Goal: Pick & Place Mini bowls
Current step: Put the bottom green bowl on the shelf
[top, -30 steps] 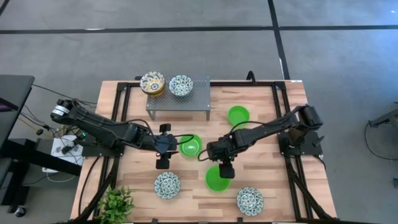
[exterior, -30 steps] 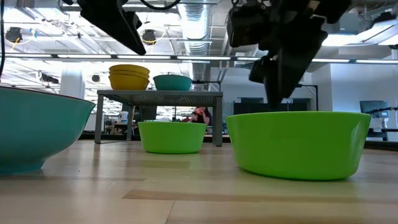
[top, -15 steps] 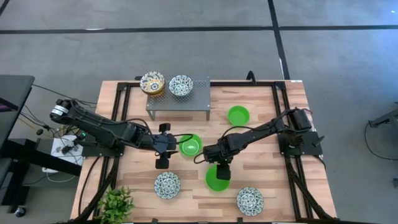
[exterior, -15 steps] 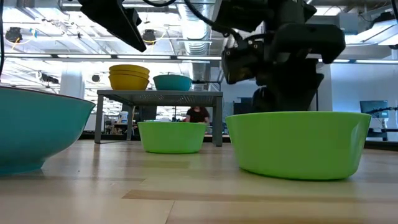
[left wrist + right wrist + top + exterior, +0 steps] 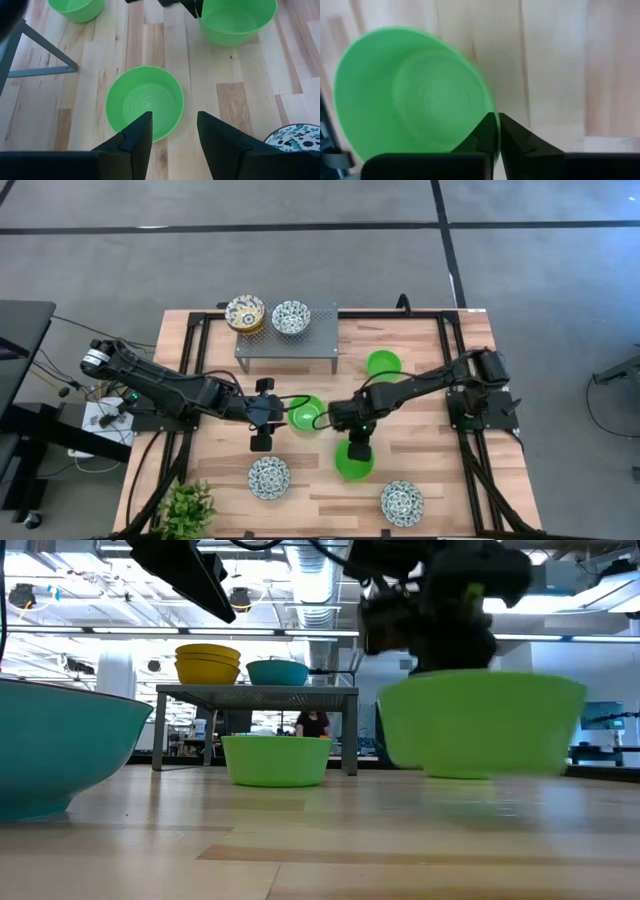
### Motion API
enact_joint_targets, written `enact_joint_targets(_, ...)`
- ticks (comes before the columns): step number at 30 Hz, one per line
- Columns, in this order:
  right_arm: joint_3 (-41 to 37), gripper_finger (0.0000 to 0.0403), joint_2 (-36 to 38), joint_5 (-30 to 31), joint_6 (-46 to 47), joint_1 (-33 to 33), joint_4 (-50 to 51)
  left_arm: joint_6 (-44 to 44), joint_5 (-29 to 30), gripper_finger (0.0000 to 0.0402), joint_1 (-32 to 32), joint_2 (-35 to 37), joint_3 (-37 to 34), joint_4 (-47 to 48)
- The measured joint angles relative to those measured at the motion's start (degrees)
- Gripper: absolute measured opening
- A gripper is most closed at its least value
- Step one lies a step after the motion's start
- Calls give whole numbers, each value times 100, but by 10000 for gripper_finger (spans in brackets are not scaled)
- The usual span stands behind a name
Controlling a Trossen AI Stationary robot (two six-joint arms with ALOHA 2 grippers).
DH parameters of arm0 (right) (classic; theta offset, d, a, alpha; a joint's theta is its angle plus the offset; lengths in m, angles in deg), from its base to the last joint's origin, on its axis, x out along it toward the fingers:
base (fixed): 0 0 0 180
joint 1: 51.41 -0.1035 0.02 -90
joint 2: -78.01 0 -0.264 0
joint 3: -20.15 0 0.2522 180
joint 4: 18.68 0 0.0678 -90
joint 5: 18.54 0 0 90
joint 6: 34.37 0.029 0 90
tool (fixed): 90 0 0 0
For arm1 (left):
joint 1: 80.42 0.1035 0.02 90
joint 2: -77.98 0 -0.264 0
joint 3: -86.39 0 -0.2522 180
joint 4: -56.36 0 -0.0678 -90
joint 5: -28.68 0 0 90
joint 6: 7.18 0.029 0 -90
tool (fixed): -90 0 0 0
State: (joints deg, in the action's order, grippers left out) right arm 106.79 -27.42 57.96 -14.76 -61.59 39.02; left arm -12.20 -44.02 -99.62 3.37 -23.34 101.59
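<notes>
Green bowl (image 5: 353,461) hangs clear of the desk (image 5: 430,430), its rim pinched by my right end effector (image 5: 494,131); my left end effector (image 5: 172,131), spread, hovers over another green bowl (image 5: 144,103).

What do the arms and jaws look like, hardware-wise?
Both arms are dark, near-black, jointed links with black cables looping beside them. The left arm has a silvery cap at its base end and a small green light near it. The left gripper has flat, wedge-shaped black fingers; the right gripper has matching ones. No markings visible.
</notes>
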Motion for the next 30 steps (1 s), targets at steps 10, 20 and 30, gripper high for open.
enact_joint_targets(10, 0, 7, 1274, 257, -64, 904, 215, 2, 0, 158, 0, 0, 0, -43)
enact_joint_targets(20, 1026, 3, 1907, 523, -110, 2328, 333, 2, 0, 158, 0, 0, -1, -97)
enact_joint_targets(30, 2414, 2, 843, 593, -514, 3323, 1216, 22, 0, 158, 2, 0, -2, -178)
